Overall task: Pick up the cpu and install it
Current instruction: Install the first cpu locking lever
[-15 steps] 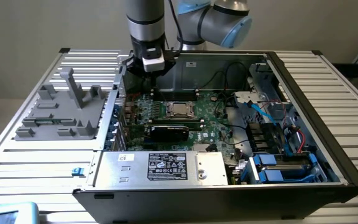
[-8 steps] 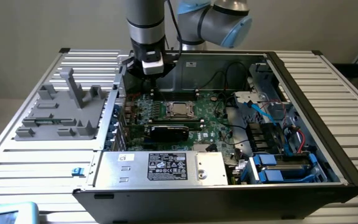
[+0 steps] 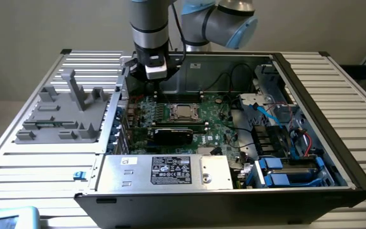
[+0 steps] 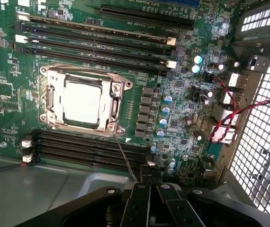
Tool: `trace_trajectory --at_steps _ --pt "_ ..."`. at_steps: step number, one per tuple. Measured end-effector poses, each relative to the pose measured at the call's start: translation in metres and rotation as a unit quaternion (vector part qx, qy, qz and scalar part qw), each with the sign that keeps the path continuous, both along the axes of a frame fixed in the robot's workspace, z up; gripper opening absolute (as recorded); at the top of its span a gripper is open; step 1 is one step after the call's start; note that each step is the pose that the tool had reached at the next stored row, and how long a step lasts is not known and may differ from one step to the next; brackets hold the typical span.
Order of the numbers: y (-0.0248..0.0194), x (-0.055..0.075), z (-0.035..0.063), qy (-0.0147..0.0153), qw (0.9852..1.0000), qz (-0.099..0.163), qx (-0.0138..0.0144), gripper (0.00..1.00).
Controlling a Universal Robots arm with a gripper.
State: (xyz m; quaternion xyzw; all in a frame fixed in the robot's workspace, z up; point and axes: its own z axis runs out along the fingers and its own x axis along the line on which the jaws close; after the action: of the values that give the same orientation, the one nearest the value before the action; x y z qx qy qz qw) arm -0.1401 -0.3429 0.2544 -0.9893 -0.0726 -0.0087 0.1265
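The cpu [image 4: 82, 101] lies flat in its socket [image 4: 115, 101] near the middle of the motherboard [image 4: 4, 61], between two banks of memory slots [image 4: 92, 147]. The fingers [image 4: 136, 208] are pressed together on nothing, above the board's edge beside one bank. Seating looks done; whether the socket frame is latched, I cannot tell.

**Layout Inside Open Case**

Found cpu [image 4: 81, 102] seated in socket [image 4: 53, 97], mid-motherboard [image 3: 218, 126], inside case [image 3: 320, 112] on table [image 3: 36, 167]. Noted graphics card [image 3: 173, 134] just nearer than socket; power supply [image 3: 170, 170] against near wall. Located drive bays [image 3: 291, 171] at exterior view's right, parts rack [image 3: 62, 117] outside case at exterior view's left. Observed gripper [image 4: 150, 185] above board's far part.
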Motion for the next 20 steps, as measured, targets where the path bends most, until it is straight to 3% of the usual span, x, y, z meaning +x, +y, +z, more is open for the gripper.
trace_trajectory --at_steps 5,20 --pt "0.0001 0.005 -0.0013 -0.0001 1.0 -0.002 0.0054 0.11" --pt "0.0 0.038 -0.0013 0.0 0.9999 -0.004 0.0124 0.11"
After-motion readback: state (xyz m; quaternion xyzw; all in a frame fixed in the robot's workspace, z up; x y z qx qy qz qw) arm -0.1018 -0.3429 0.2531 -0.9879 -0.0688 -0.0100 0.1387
